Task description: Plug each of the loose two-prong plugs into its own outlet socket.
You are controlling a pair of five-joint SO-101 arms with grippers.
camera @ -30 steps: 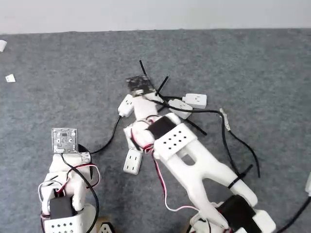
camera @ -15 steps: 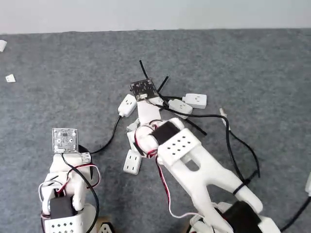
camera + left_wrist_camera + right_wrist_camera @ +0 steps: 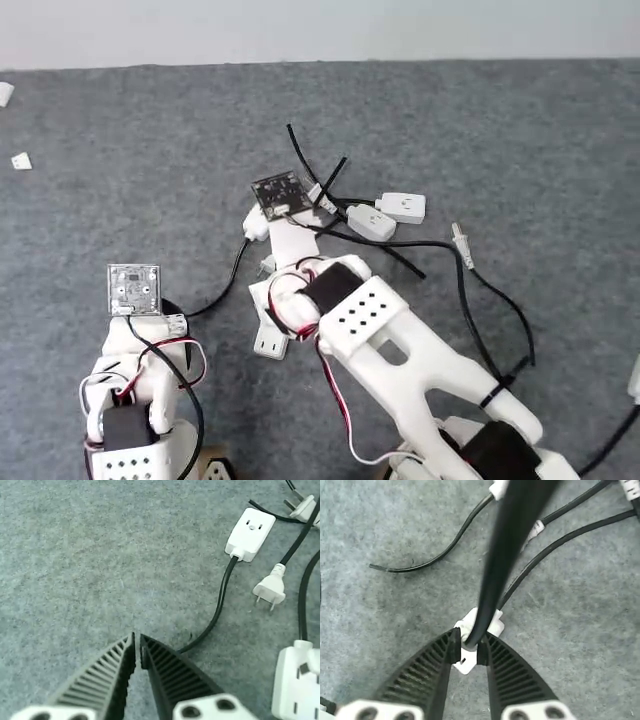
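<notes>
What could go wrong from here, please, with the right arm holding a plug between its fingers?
1. The white plug in the right gripper has its black cord crossing the wrist view, which may hamper lining up the prongs.
2. Other cords lie tangled around the outlet sockets, so carrying the plug could drag them.
3. The sockets lie loose on the carpet and may slide when pushed.
</notes>
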